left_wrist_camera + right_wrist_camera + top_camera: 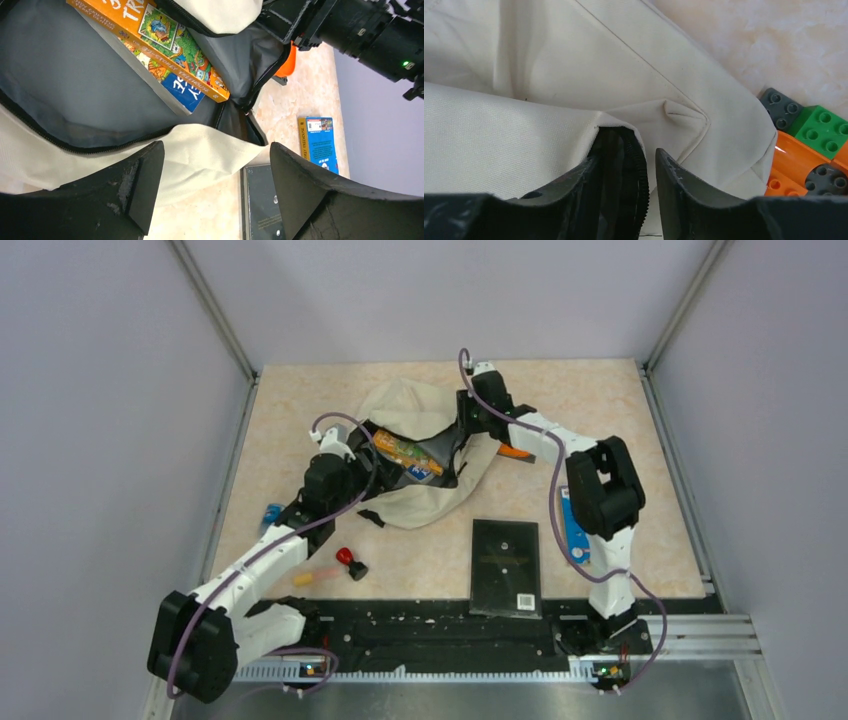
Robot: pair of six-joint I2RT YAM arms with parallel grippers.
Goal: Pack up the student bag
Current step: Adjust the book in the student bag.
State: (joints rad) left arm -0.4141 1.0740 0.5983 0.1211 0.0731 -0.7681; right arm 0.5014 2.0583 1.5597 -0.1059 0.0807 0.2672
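Observation:
The student bag (pixel 420 502) lies in the middle of the table, cream, with its mouth unzipped and gaping. An orange book (pixel 408 452) and a blue one lie inside on the grey lining (pixel 60 85). My right gripper (pixel 468 410) is at the bag's far right rim. In the right wrist view it (pixel 626 155) is partly open around the black zipper edge (pixel 634 170) of the cream fabric. My left gripper (pixel 345 445) is at the mouth's left side. In the left wrist view it (pixel 215 165) is wide open and empty above the near cream flap (pixel 200 150).
A black notebook (pixel 505 565) lies near the front edge. A blue book (pixel 573 525) lies on the right, partly under my right arm. Orange, green and grey toy blocks (pixel 809 150) sit beside the bag. A red-and-black item (pixel 350 562) and a yellowish one (pixel 302 577) lie front left.

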